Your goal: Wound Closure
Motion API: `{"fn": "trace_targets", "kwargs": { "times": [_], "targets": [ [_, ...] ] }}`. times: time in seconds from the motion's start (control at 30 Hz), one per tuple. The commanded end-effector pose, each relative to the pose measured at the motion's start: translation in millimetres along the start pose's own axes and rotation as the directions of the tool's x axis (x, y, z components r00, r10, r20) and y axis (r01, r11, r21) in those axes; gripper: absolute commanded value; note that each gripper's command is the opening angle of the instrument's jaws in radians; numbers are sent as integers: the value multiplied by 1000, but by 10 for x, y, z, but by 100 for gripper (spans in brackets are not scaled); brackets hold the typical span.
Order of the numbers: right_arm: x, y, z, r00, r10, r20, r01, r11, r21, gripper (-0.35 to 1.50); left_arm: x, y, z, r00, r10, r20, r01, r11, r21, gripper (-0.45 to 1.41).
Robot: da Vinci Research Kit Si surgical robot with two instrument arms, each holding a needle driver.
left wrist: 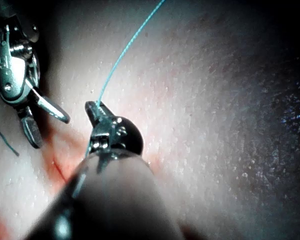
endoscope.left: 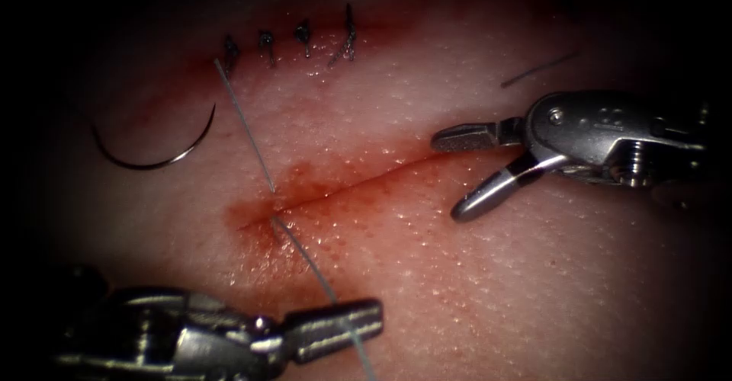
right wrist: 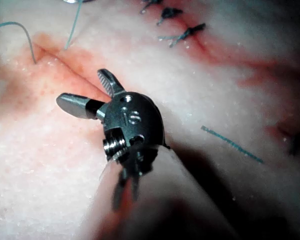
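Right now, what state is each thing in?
Left pincer: shut on thin pale thread.
Right pincer: open, holding nothing.
Curved steel needle: free, lying on tissue left of cut.
Lower cut: open; thread through its left end.
Upper cut: stitched.

endoscope view: bright centre on tissue [endoscope.left: 488,274], heavy dark vignette at all edges and corners. specular glints on right tool [endoscope.left: 465,171] and on left tool [endoscope.left: 335,328]. left wrist view: near shaft blurred, tissue glare in middle, far side in shadow. right wrist view: near shaft out of focus, casting dark shadow.
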Motion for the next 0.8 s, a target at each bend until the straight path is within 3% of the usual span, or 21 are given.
{"fn": "trace_targets", "kwargs": {
  "times": [0.03, 0.07, 0.17, 0.43, 0.6, 0.8],
  "targets": [
    [7, -6, 16, 999, -37, -8, 38, 999, 14, 135, -5, 4, 5, 1000, 1, -7, -1, 1000, -1, -45],
    [24, -17, 29, 994, -112, -22, 112, 993, 29, 131, -15, 3, 2, 1000, 8, -14, -8, 1000, -7, -45],
    [37, -22, 54, 973, -224, -48, 225, 974, 25, 123, -22, 5, 1, 998, 23, -53, -25, 999, -39, -45],
    [43, -21, 104, 920, -366, -144, 371, 929, 9, 123, -51, -2, -11, 994, -44, -102, 36, 996, -84, -45],
    [38, -33, 134, 848, -503, -166, 510, 860, 2, 116, -63, -7, -23, 989, -85, -120, 74, 993, -95, -45],
    [40, -43, 160, 834, -509, -211, 521, 854, 1, 101, -65, -7, -26, 987, -106, -119, 95, 991, -98, -45]
  ]
}}
